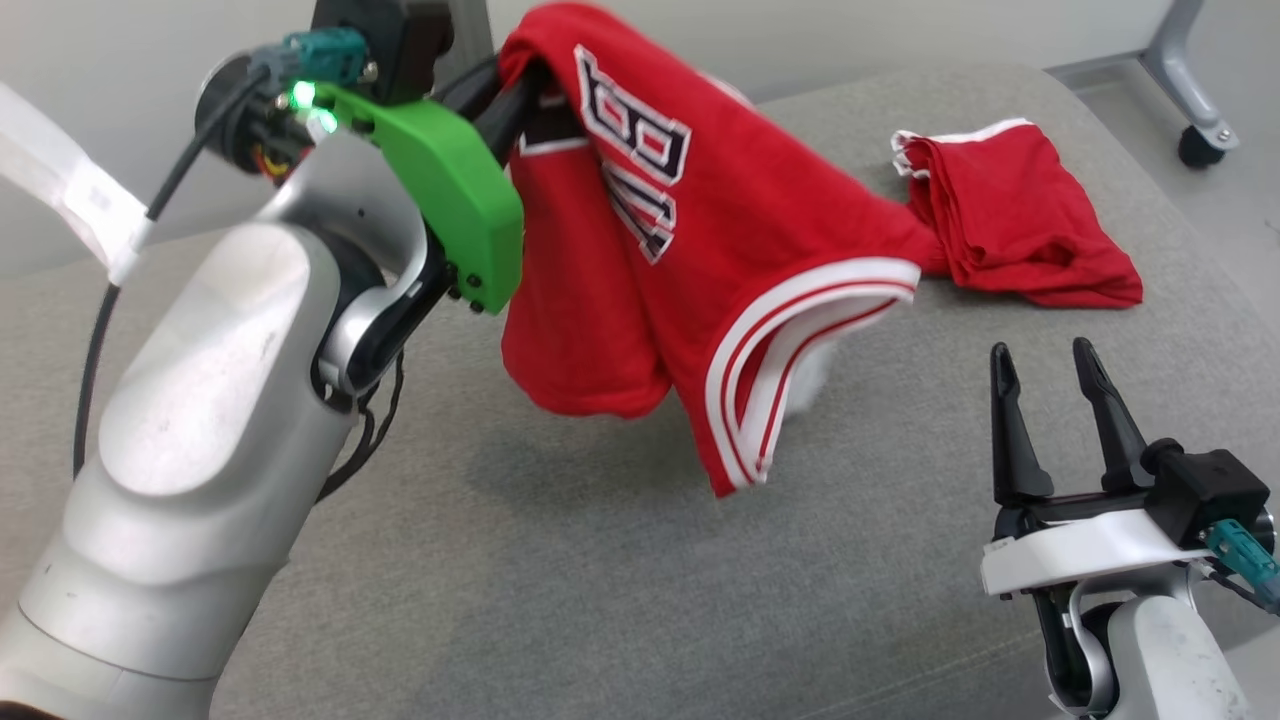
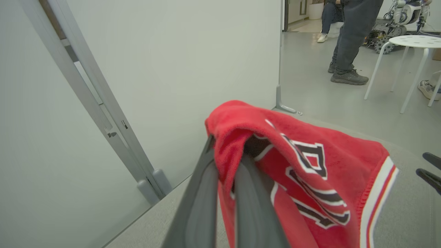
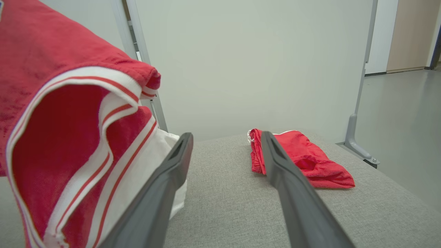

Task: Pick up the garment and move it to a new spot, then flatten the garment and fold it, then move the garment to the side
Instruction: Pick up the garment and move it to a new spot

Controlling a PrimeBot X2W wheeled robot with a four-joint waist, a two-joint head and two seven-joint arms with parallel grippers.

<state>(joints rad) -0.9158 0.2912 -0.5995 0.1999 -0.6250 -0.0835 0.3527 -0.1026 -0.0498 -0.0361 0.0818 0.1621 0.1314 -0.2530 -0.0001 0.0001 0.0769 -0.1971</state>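
- The left gripper (image 1: 528, 88), in the upper left of the head view, has its 2 fingers pressed together on a fold of the red garment (image 1: 700, 220) and holds it in the air.
- The garment hangs in the upper middle of the frame, above the grey fabric surface (image 1: 600, 580). I cannot tell if its striped hem touches the surface.
- The right gripper (image 1: 1042, 362), in the lower right, is spread wide with nothing between its fingers.
- A 2nd red piece of clothing (image 1: 1020, 225) lies folded in the upper right.
- I judge that step 1 is in hand: the garment is lifted but not yet put down at a new spot.
- The next move calls for lowering it on a free part of the surface, away from the 2nd piece.
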